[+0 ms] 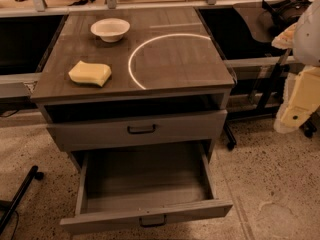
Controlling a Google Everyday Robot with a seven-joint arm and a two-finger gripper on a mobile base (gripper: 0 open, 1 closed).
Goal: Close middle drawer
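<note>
Not yet closing the wide grey-brown wooden middle drawer [145, 186] — gaping far out below the table's [175, 66] front edge. Hovering the cream end effector [299, 103] well off the right edge — opening impossible to tell.

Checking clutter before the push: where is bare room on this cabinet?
Free: the countertop right of the bowl and sponge, to its right edge; the box of the open middle drawer. Crowded: the top's left side. The gripper hangs beyond the countertop's right edge.
</note>
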